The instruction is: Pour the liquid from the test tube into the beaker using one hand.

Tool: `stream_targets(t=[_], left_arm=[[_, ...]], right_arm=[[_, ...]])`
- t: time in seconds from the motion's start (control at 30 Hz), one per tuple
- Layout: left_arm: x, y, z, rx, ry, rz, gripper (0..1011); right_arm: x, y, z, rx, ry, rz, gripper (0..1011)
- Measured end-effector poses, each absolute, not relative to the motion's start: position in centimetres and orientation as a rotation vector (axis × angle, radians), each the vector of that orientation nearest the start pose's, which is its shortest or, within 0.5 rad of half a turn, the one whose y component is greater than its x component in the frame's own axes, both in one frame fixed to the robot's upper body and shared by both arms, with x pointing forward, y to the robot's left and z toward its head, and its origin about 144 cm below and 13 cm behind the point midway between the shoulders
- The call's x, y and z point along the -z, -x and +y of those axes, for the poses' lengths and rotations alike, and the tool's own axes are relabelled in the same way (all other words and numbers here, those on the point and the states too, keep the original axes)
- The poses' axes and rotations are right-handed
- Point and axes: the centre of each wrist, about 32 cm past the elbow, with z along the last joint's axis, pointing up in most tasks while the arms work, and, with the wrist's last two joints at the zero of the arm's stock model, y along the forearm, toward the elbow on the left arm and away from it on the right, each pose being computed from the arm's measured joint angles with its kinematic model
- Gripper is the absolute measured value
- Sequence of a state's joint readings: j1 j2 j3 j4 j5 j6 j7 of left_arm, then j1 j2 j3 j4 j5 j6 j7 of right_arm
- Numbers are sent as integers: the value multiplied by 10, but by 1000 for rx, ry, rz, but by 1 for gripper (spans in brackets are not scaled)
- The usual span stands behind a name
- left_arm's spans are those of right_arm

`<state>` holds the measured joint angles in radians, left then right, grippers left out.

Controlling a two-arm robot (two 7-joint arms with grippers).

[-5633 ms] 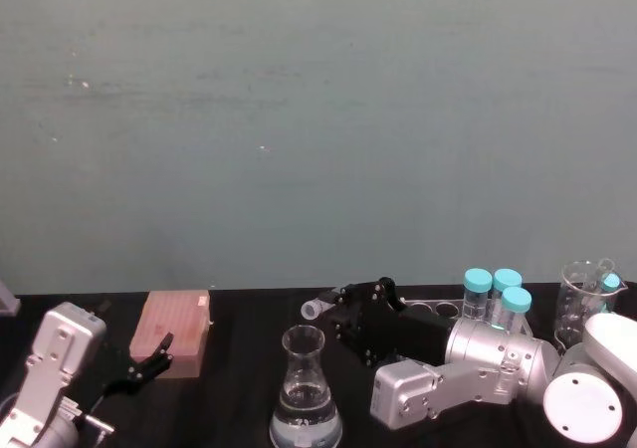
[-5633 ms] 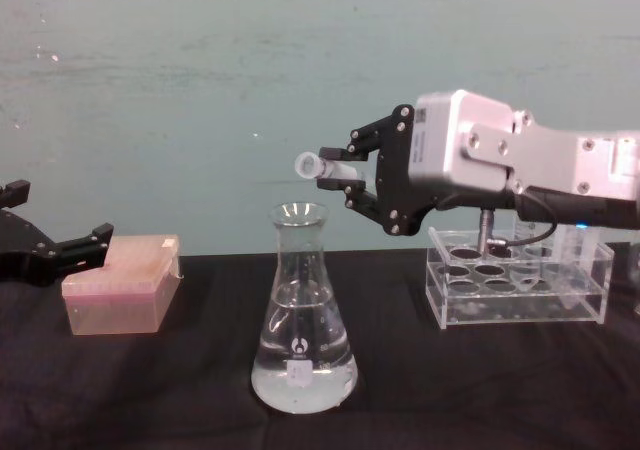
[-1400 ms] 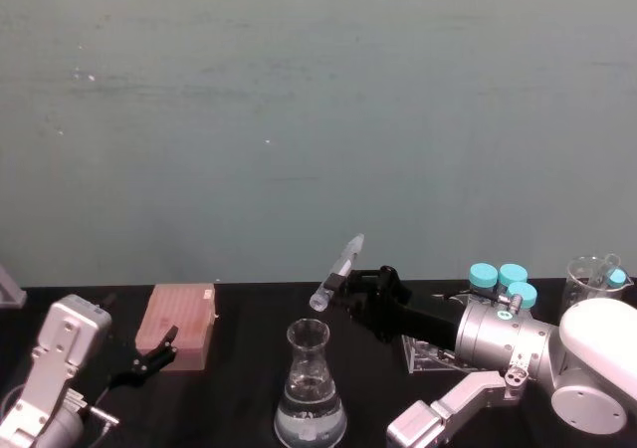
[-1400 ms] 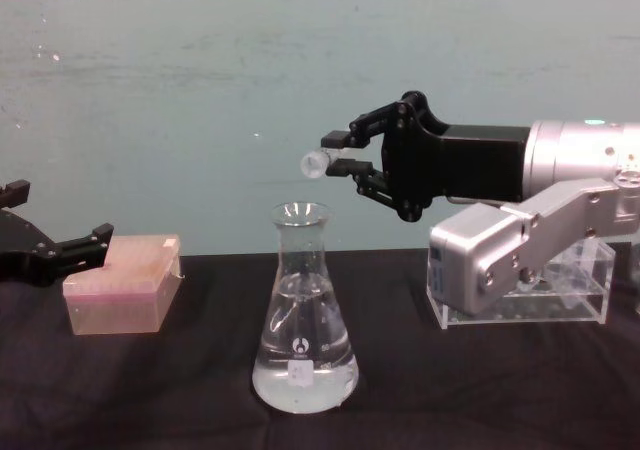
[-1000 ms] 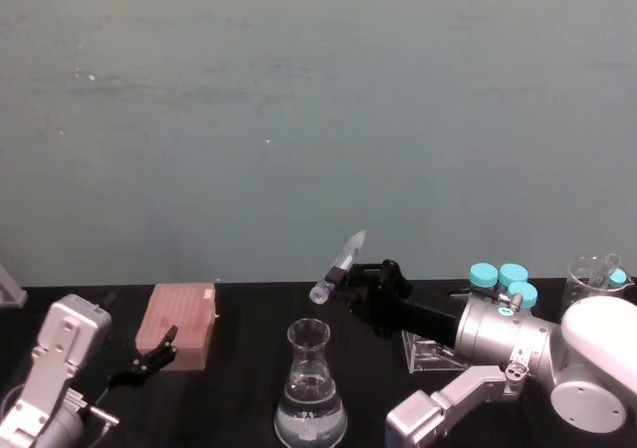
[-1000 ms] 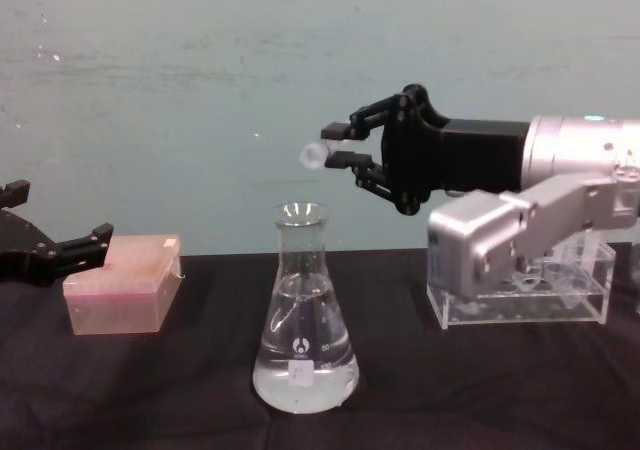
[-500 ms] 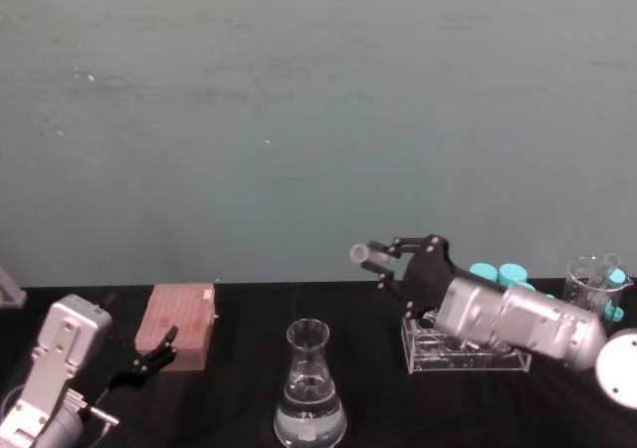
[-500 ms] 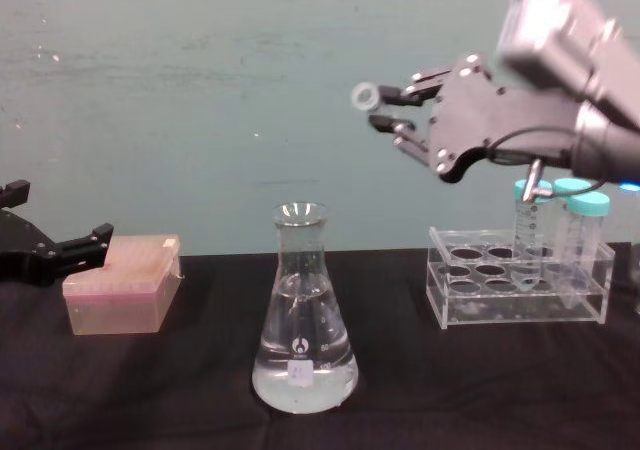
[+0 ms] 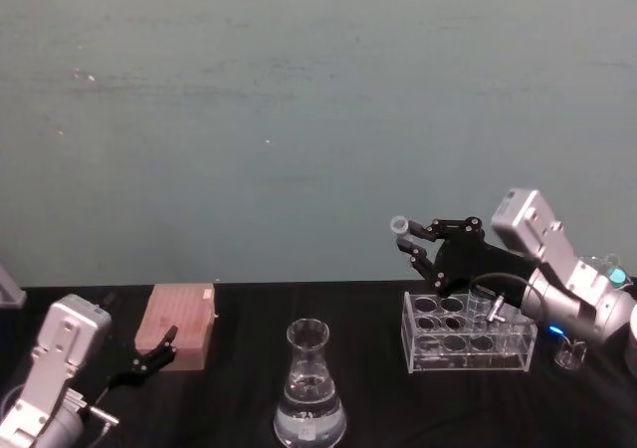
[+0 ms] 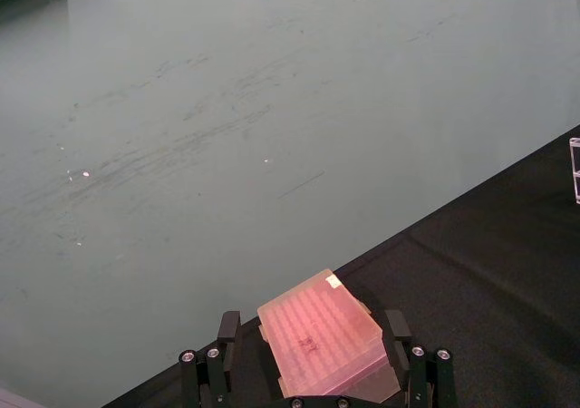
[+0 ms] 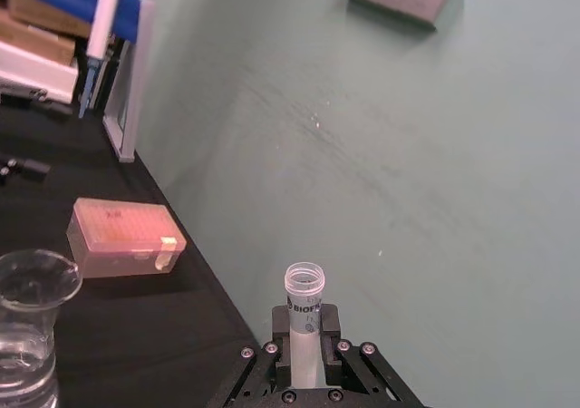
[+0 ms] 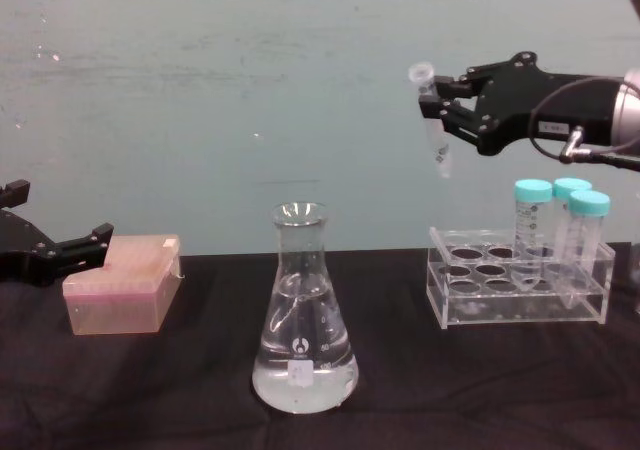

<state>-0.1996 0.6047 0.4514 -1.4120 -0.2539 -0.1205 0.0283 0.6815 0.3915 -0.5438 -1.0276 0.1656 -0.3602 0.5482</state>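
Right end effector (image 12: pixel 447 109) of mine is clamped on the test tube (image 12: pixel 432 120), high above the tube rack (image 12: pixel 517 292), right of the beaker (image 12: pixel 303 315). Pouring looks finished; I judge the next move is lowering it into a rack hole. Its long axis runs near-vertical, rim up, tip down. My left end effector (image 12: pixel 60 253) idles beside the pink box (image 12: pixel 122 284).

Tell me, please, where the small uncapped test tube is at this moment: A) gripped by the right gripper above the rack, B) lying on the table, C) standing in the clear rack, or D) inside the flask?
A: the right gripper is shut on the test tube, holding it nearly upright in the air over the clear rack.
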Motion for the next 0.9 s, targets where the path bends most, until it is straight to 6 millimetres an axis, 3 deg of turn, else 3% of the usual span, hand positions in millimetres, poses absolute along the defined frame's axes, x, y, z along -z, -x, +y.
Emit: stream_targets(t=[0.4, 0.9], left_arm=[[-1140, -489, 310, -1248, -304, -285, 1000], [-1140, -489, 310, -1248, -304, -285, 1000]], right_arm=[[-1215, -625, -283, 708, 158, -292, 190], [-1199, -621, -289, 720, 207, -228, 190]])
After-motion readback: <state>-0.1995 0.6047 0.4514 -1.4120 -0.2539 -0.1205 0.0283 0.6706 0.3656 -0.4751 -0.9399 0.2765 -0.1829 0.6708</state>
